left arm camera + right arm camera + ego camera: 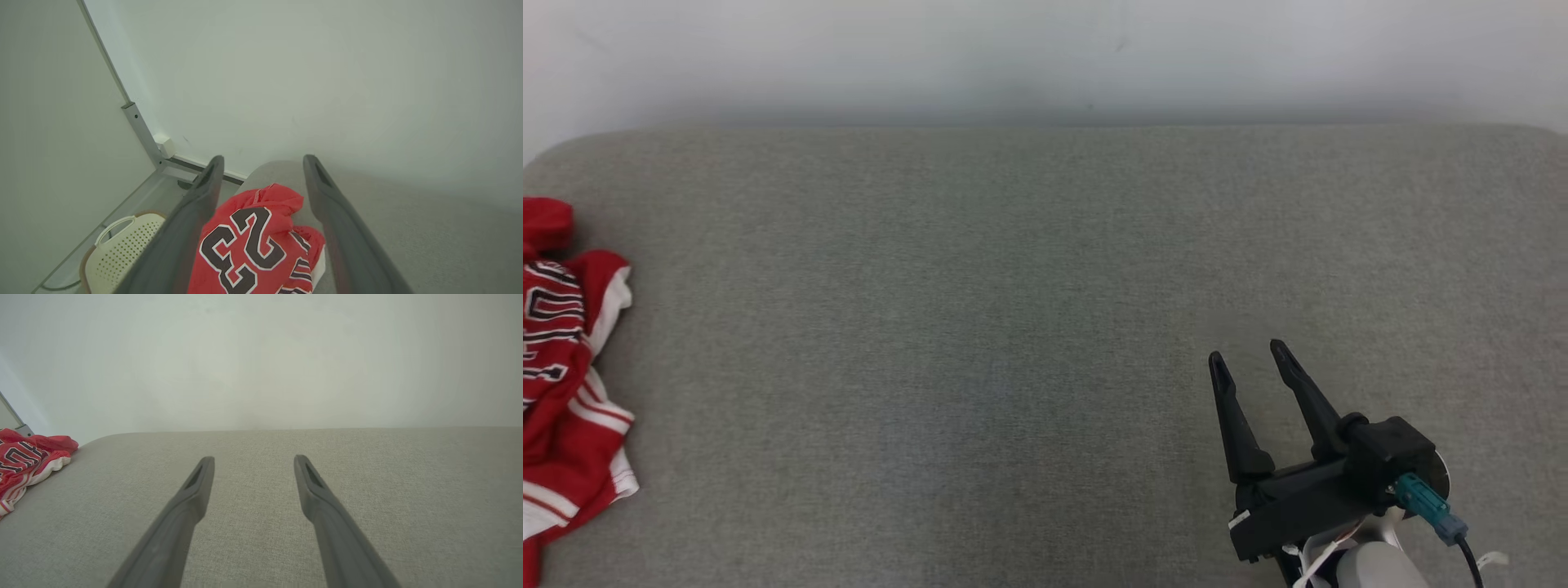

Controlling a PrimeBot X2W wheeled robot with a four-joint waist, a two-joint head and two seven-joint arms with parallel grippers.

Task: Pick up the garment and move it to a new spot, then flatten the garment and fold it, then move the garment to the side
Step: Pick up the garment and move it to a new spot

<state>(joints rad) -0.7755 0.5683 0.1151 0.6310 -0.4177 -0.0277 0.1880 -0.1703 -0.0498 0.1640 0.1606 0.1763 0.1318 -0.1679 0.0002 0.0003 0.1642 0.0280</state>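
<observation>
The garment [568, 384] is a red jersey with white trim and dark lettering, lying crumpled at the far left edge of the grey padded surface [980, 310]. In the left wrist view the garment [253, 241] shows a dark "23" between the fingers of my left gripper [263, 161], which is open well above the surface with nothing held. My right gripper [1248, 353] is open over bare surface at the lower right, far from the garment. The right wrist view has my right gripper [253, 459] open and the garment [28, 461] at the far left.
A cream perforated basket [118, 249] stands on the floor beyond the surface's left end. A metal frame post [143, 134] runs along the pale wall there. A white wall [1045, 57] bounds the far edge of the surface.
</observation>
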